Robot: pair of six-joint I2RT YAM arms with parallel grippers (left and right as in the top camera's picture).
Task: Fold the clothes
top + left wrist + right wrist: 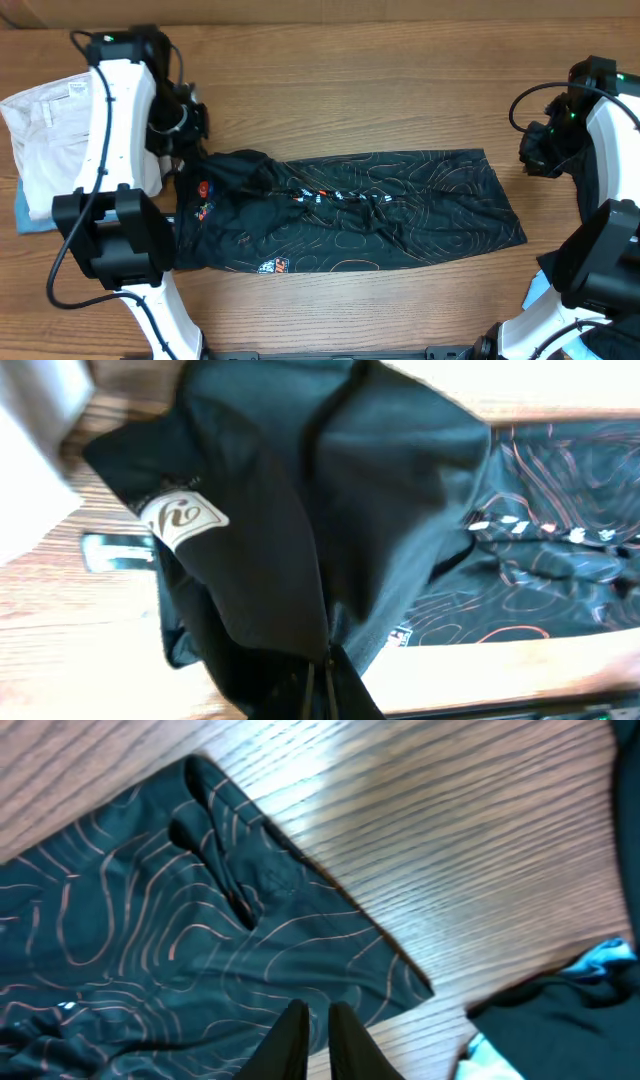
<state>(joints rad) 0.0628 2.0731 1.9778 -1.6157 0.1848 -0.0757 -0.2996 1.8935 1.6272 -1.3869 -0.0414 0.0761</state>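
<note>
The black sports top [400,205] with orange wavy lines lies spread across the middle of the table, its left end bunched and lifted. My left gripper [190,150] is at that left end. In the left wrist view it [320,682] is shut on plain black fabric [300,510], which carries a white label [185,518]. The patterned part [560,560] lies beyond it. My right gripper [537,160] hovers just off the top's right end. In the right wrist view its fingers [317,1025] are together and empty above the top's edge [200,940].
A white garment [55,125] lies at the far left on something light blue [30,215]. A dark garment with a light blue piece [560,1010] lies at the right near the right arm's base [545,285]. Bare wood lies behind and in front of the top.
</note>
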